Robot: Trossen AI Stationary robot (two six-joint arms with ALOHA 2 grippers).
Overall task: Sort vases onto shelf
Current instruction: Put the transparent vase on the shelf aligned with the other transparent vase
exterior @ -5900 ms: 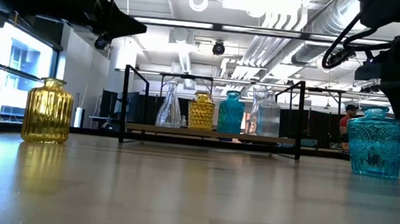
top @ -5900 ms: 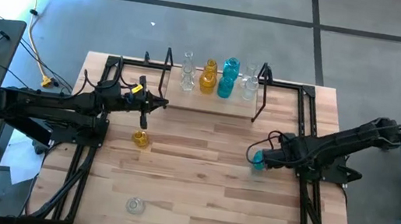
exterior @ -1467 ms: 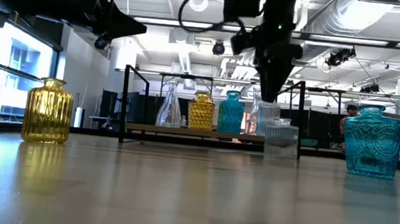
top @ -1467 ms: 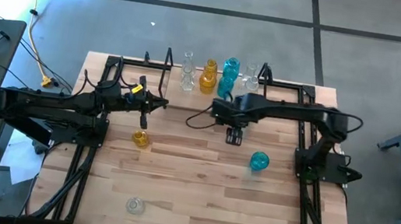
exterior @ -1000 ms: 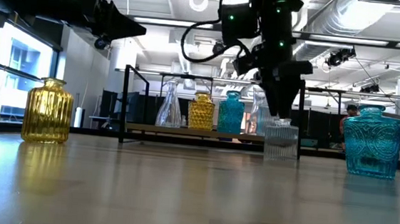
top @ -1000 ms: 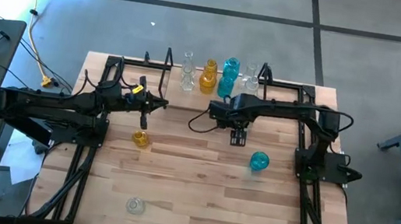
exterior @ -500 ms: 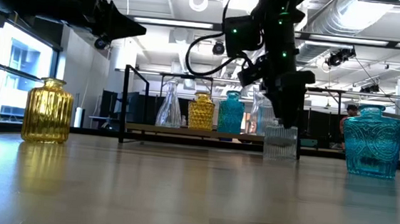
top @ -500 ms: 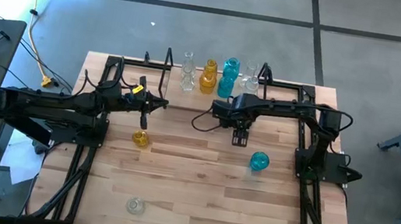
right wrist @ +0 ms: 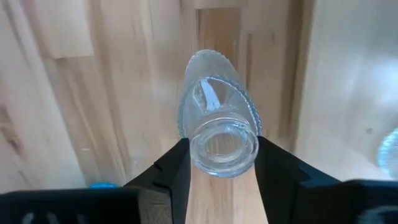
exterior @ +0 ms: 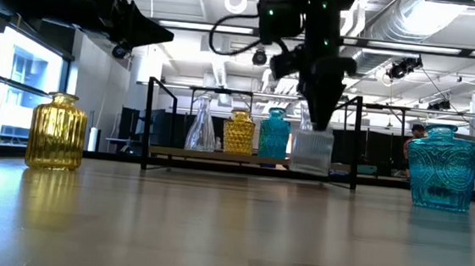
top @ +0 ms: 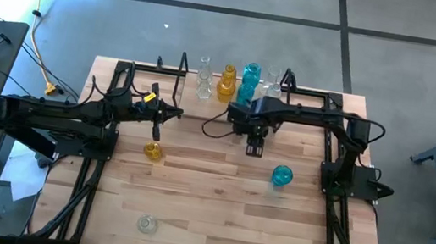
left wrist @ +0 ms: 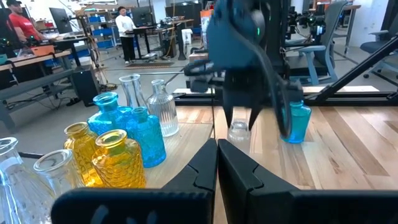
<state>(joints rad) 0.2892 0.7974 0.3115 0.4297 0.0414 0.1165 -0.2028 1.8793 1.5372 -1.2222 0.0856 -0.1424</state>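
A clear ribbed vase [exterior: 311,151] hangs just above the table in front of the shelf [top: 218,111], with my right gripper [top: 254,148] shut on it. The shelf's wooden board carries clear [top: 204,82], amber [top: 226,84] and teal [top: 247,83] vases standing on their bases. Also standing on the tabletop are an amber vase [top: 152,151], a teal vase [top: 281,175] and a clear vase [top: 147,224]. My left gripper [top: 178,113] is shut and held level by the shelf's left end, holding nothing. My right gripper pinches the clear vase's neck [right wrist: 224,163] just under the rim, one finger [right wrist: 176,167] on each side. The fingers come from above, pointing down. The vase hangs below them, lifted clear of the table and a little tilted.
The shelf's black upright loop ends [top: 286,89] rise at both sides of the board. Black frame rails [top: 333,215] run along the table's left and right edges. Bare wood lies across the table's middle and near side.
My right gripper has shut on the clear vase's neck and risen, shifting well over toward the table's left. The vase, which stood on the table, now hangs clear of it and tips a little.
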